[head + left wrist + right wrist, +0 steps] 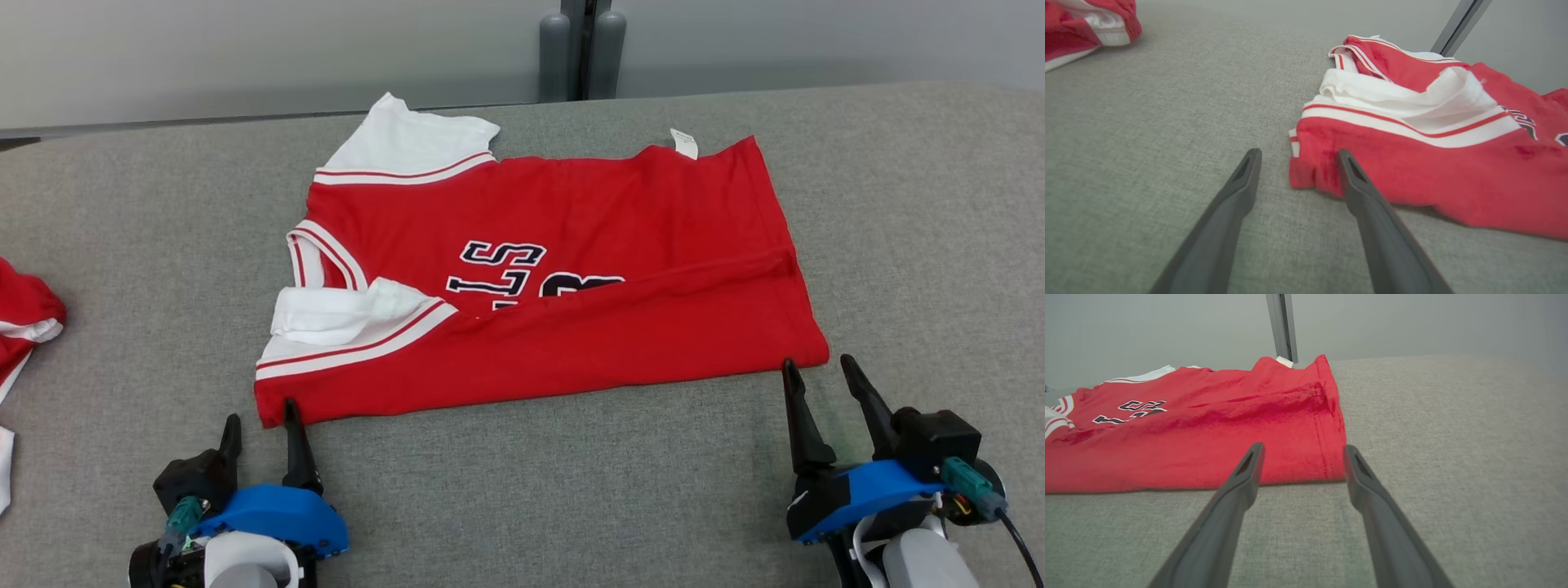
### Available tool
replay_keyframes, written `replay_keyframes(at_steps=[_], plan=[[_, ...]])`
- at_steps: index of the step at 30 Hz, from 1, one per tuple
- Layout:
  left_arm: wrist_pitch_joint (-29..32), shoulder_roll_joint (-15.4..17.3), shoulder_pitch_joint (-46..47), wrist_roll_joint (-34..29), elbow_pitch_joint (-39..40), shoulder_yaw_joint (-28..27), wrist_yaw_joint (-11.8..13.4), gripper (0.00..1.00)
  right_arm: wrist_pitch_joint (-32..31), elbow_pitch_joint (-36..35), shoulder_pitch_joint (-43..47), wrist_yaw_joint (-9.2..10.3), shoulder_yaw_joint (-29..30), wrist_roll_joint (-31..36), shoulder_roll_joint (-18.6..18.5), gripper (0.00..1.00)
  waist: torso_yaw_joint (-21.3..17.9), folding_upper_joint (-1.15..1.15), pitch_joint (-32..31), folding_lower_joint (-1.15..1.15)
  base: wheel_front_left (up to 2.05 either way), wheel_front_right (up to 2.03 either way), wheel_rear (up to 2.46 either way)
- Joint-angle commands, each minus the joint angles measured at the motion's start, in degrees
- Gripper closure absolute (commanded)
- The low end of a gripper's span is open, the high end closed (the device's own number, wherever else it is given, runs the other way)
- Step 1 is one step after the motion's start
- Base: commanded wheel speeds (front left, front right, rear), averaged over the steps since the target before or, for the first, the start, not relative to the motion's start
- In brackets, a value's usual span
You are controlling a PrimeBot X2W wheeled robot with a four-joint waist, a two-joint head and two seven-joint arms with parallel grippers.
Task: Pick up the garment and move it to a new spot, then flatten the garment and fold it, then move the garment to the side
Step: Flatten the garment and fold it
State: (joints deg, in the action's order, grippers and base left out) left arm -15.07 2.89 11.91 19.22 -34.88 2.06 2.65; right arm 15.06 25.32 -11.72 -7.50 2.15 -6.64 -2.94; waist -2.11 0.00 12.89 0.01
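Left gripper (261,411), right gripper (817,363) by garment (571,204); lettering (500,253) half-hidden

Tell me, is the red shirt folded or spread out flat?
Partly folded. The red shirt has its near side flapped over the front, hiding part of the black letters.

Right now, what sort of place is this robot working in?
Probably an indoor test room for folding clothes: a broad grey fabric-covered table, a plain pale wall with a dark post behind it, a red jersey laid out and a second garment at the left.
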Motion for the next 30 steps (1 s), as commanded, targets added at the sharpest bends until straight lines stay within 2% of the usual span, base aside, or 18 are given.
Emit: replay_keyframes(at_steps=[1, 7, 8, 9, 10, 11, 17, 19, 20, 21, 22, 23, 26, 30], plan=[[-0.1, 0.0, 1.1, -0.1, -0.4, -0.1, -0.2, 0.00, 0.1, -0.2, -0.7, 0.02, 0.2, -0.3, 0.0, 0.00, 0.2, 0.00, 0.5, -0.01, 0.00, 0.00, 0.00], [0.1, -0.2, 2.7, 0.3, -4.0, 2.7, -2.4, 0.00, 0.1, 0.7, -3.9, 0.02, 2.8, -1.4, 0.0, 0.00, 0.1, 0.00, 2.2, -0.01, 0.00, 0.00, 0.00], [0.1, -0.2, 3.1, 0.1, -4.5, 3.6, -2.9, 0.21, 0.1, 1.4, -4.5, 0.02, 3.4, -1.2, 0.0, 0.00, 0.2, 0.00, 2.4, -0.01, 0.00, 0.00, 0.00], [0.2, -0.3, 3.3, 0.0, -5.0, 4.4, -3.4, 0.56, 0.1, 2.3, -5.2, 0.01, 3.7, -0.8, 0.0, 0.00, 0.3, 0.00, 2.7, -0.01, 0.00, 0.00, 0.00], [0.2, -0.3, 3.5, 0.2, -5.4, 5.2, -3.7, 0.84, 0.1, 3.5, -6.0, 0.01, 4.1, -0.5, 0.0, 0.00, 0.5, 0.00, 2.9, -0.01, 0.00, 0.00, 0.00], [0.2, -0.3, 3.7, 0.1, -5.8, 5.9, -3.8, 1.00, 0.1, 4.9, -6.7, 0.01, 4.4, -0.1, 0.0, 0.00, 0.7, 0.00, 3.1, -0.01, 0.00, 0.00, 0.00], [0.3, -0.3, 4.4, 1.1, -6.7, 9.0, -4.3, 1.00, 0.1, 14.0, -11.6, 0.02, 7.0, 1.3, 0.0, 0.00, 2.0, 0.00, 4.3, -0.01, 0.00, 0.00, 0.00], [0.4, -0.3, 4.6, 1.4, -6.7, 9.8, -4.6, 1.00, 0.1, 16.7, -13.0, 0.02, 7.7, -0.1, 0.0, 0.00, 2.5, 0.00, 4.6, -0.01, 0.00, 0.00, 0.00], [0.4, -0.3, 4.6, 1.5, -6.7, 10.0, -4.7, 1.00, 0.0, 18.4, -13.3, 0.01, 7.7, -0.6, 0.0, 0.11, 2.7, 0.00, 4.7, -0.01, 0.00, 0.00, 0.00], [0.4, -0.3, 4.7, 1.6, -6.5, 10.2, -4.8, 1.00, 0.0, 19.8, -13.8, 0.01, 7.6, -2.0, 0.0, 0.55, 2.9, 0.00, 4.8, -0.01, 0.00, 0.00, 0.00], [0.4, -0.3, 4.8, 1.9, -6.4, 10.5, -4.8, 1.00, -0.1, 21.3, -14.1, 0.01, 6.9, -2.8, 0.1, 0.83, 3.1, 0.00, 4.9, -0.01, 0.00, 0.00, 0.00], [0.4, -0.3, 4.8, 2.0, -6.2, 10.5, -4.9, 1.00, -0.2, 22.6, -14.3, 0.00, 6.0, -3.4, 0.2, 1.00, 3.2, 0.00, 4.9, -0.01, 0.00, 0.00, 0.00], [0.3, -0.3, 4.7, 1.5, -4.9, 10.1, -4.8, 1.00, -0.4, 23.7, -14.6, -0.04, 5.1, -5.4, 0.5, 1.00, 3.4, 0.00, 4.6, -0.01, 0.00, 0.00, 0.00], [0.0, -0.1, 3.0, 1.5, -2.0, 8.0, -5.3, 1.00, 0.0, 21.0, -12.1, 0.00, 5.3, -6.6, -0.5, 1.00, 3.1, 0.00, 2.6, -0.01, 0.00, 0.00, 0.00]])
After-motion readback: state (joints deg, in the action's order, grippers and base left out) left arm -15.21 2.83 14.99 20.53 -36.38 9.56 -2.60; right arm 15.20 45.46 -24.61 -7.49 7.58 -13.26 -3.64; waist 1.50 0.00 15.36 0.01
